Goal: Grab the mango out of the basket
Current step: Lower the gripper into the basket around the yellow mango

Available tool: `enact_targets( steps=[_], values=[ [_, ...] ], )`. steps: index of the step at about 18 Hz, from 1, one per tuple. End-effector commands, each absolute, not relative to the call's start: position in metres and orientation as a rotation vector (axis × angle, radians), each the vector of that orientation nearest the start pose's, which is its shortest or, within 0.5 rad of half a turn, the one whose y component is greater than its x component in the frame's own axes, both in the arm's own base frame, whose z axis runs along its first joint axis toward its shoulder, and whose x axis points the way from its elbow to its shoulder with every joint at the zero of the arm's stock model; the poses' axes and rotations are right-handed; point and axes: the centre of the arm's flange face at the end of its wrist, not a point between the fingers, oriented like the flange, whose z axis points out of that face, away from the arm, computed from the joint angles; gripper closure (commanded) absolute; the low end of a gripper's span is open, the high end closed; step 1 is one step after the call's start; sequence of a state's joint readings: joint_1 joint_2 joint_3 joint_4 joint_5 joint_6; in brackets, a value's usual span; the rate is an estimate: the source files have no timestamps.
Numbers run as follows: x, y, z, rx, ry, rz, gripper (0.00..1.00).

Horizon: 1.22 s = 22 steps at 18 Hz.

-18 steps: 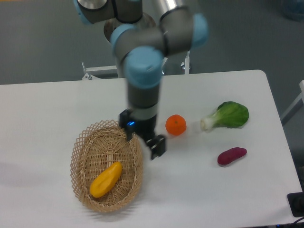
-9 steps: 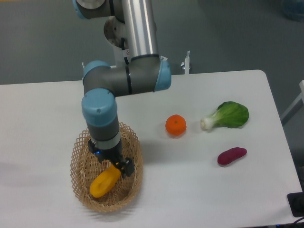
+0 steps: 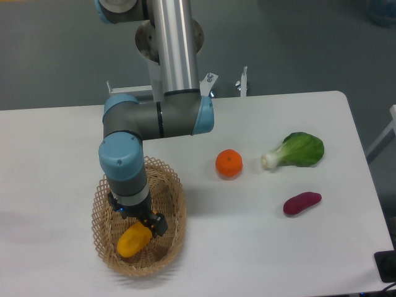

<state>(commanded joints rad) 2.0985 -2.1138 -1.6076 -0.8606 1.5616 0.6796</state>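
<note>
Yellow-orange, the mango (image 3: 131,241) lies inside the wicker basket (image 3: 102,213) at the front-left of the table (image 3: 55,142), with the gripper (image 3: 143,226) lowered into the basket directly over the fruit's upper end. The step in hand appears to be the grasp approach; the jaws stand wide and are not closed on the fruit. The next move calls for 1 firm closure across the mango's narrow width, then a vertical lift clear of the basket rim.
</note>
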Motion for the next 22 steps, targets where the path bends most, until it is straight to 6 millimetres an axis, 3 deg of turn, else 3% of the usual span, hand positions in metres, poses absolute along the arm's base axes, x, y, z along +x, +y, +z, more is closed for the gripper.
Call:
enact_targets(
  steps=[8, 9, 12, 13, 18, 22],
  values=[
    [-0.218, 0.642, 0.221, -3.006, 0.208, 0.118, 0.00],
    [-0.220, 0.642, 0.221, -3.013, 0.207, 0.143, 0.06],
    [-0.220, 0.642, 0.221, -3.021, 0.224, 0.170, 0.40],
    [-0.218, 0.643, 0.222, -3.019, 0.231, 0.171, 0.46],
    [-0.218, 0.643, 0.223, -3.016, 0.235, 0.174, 0.59],
    [-0.219, 0.644, 0.228, -3.010, 0.237, 0.180, 0.60]
  ],
)
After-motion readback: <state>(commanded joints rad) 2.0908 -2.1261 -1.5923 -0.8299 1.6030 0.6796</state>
